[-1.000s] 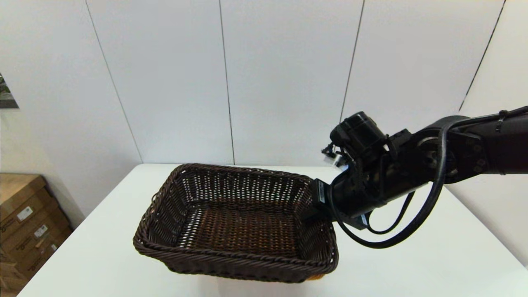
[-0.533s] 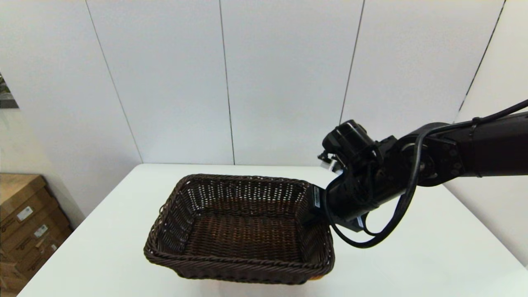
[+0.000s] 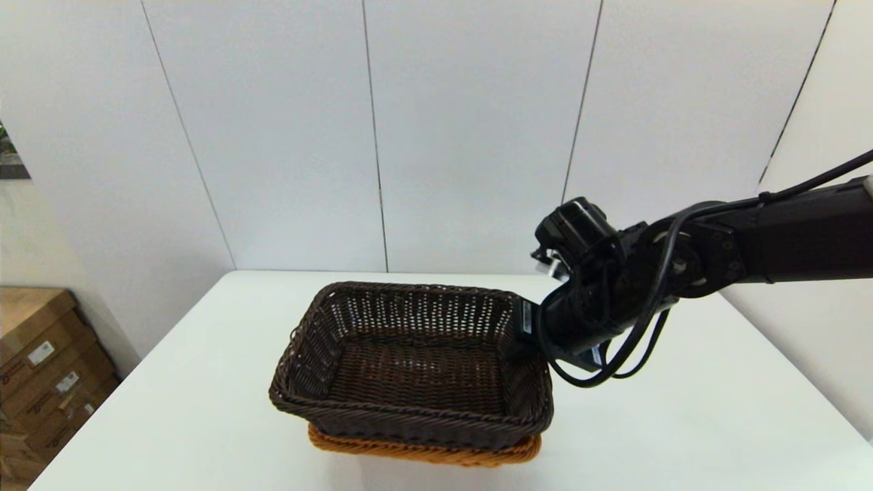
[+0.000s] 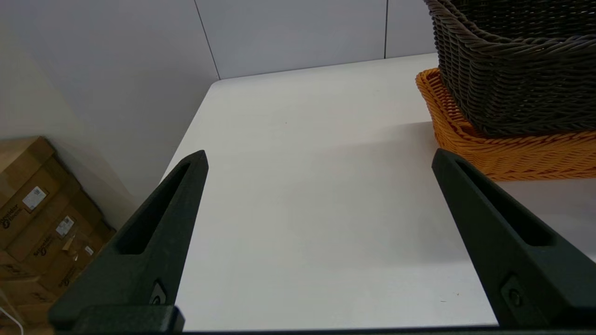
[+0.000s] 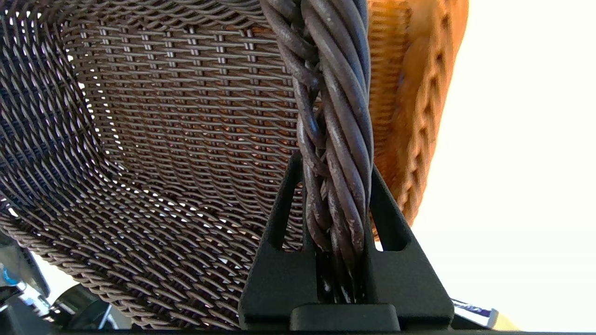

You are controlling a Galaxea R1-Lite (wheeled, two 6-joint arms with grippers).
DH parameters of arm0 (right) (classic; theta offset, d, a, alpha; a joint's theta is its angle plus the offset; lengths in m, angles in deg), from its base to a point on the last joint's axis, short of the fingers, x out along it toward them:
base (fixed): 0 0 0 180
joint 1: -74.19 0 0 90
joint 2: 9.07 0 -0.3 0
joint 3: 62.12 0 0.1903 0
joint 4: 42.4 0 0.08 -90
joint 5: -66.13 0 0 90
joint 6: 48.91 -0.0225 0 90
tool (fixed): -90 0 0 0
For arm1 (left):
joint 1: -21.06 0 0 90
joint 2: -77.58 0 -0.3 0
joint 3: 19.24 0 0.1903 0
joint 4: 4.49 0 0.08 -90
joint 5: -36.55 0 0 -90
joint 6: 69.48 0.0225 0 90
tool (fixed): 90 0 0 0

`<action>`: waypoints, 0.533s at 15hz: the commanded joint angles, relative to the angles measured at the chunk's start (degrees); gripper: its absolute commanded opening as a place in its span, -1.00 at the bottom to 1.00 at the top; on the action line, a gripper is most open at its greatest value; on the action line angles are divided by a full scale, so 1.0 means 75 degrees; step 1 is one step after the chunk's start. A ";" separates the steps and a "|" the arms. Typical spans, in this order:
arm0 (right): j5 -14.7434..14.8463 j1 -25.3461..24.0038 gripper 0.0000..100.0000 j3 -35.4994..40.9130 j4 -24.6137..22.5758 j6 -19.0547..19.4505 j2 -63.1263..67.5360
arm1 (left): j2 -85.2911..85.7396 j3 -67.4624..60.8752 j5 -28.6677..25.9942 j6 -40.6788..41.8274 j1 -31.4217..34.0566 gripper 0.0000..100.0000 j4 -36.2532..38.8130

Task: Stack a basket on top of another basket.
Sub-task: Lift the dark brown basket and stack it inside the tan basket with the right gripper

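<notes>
The dark brown basket (image 3: 416,361) sits over the orange-tan basket (image 3: 423,451) near the table's front middle, its base inside the orange rim. Only the front edge of the orange basket shows beneath it in the head view. My right gripper (image 3: 522,335) is at the dark basket's right side. In the right wrist view that gripper (image 5: 333,167) is shut on the braided rim (image 5: 333,107), with the orange basket (image 5: 409,93) behind it. My left gripper (image 4: 320,158) stands open over bare table, left of both the dark basket (image 4: 512,70) and the orange one (image 4: 512,149).
The white table (image 3: 682,423) stands against a panelled wall. Cardboard boxes (image 3: 41,368) are stacked on the floor past the table's left edge. My right arm and its cable loop (image 3: 614,354) reach in from the right.
My right gripper has carried the dark basket to the right and down. The orange-tan basket's front edge now shows beneath it.
</notes>
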 commanded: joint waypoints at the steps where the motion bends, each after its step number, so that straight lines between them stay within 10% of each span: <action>1: -0.0004 0.0062 -1.00 -0.0037 0.0006 0.0036 0.0156 | 0.0002 -0.0007 0.0003 0.0003 -0.0006 1.00 -0.0001; 8: 0.0008 0.0226 -1.00 -0.0283 0.0018 0.0118 0.0414 | 0.0002 -0.0007 0.0003 0.0003 -0.0006 1.00 -0.0001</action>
